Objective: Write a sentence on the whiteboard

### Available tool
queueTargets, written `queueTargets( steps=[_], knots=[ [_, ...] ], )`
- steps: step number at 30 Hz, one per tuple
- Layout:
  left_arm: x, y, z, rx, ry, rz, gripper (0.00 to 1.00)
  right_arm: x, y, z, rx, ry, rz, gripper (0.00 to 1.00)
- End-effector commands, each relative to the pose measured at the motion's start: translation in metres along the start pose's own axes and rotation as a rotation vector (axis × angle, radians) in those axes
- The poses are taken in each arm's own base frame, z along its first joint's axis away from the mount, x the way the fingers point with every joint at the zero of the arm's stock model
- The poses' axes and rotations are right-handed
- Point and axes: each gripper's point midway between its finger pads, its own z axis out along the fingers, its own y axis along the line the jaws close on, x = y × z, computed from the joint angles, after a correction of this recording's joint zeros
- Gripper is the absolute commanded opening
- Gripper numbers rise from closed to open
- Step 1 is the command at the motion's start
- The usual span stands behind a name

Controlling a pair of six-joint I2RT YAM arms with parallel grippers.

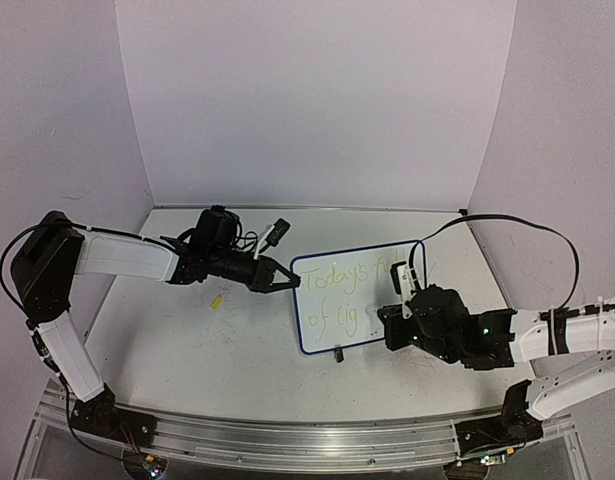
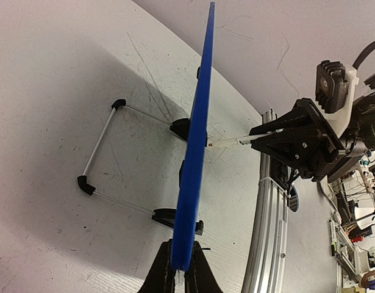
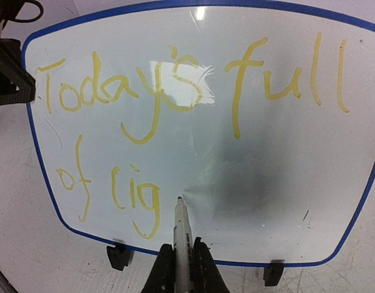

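The left gripper [image 2: 181, 273] clamps the edge of the blue-framed white rectangular whiteboard [image 3: 278, 152]. The right gripper [image 3: 182, 271] pinches a slim white marker [image 3: 182, 235], its tip touching the board just after "lig" in the pale-yellow sentence [image 3: 132, 97].

Top one: high up at the near edge, looking down over the whole bench [image 1: 237, 350]. Left wrist: right up close, sighting edge-on along the whiteboard [image 2: 195, 152]. Right wrist: close too, facing its written side. Shared by all three: that board.
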Motion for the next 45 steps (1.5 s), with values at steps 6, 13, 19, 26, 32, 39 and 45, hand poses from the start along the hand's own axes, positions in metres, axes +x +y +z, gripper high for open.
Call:
queueTargets(
  steps=[6,13,19,26,32,39,45],
  knots=[
    [-0.010,-0.004,-0.001,-0.024,-0.011,0.038,0.00,-0.028,0.001,-0.001,0.034,-0.079,0.028,0.00],
    [-0.009,-0.004,-0.001,-0.025,-0.011,0.039,0.00,-0.033,0.011,0.004,0.004,-0.082,-0.002,0.00],
    [-0.009,-0.004,-0.001,-0.023,-0.010,0.038,0.00,-0.036,0.018,0.006,-0.023,-0.090,-0.001,0.00],
    [-0.010,-0.005,-0.002,-0.024,-0.012,0.039,0.00,-0.035,0.013,0.010,0.013,-0.096,0.006,0.00],
    [-0.010,-0.005,-0.002,-0.022,-0.011,0.039,0.00,-0.027,0.009,0.012,0.036,-0.071,-0.002,0.00],
    [-0.009,-0.005,-0.001,-0.019,-0.009,0.037,0.00,-0.011,0.008,0.012,0.018,-0.020,-0.009,0.00],
    [-0.009,-0.005,-0.001,-0.018,-0.008,0.034,0.00,0.005,0.005,0.011,0.008,0.023,-0.011,0.00]
  ],
)
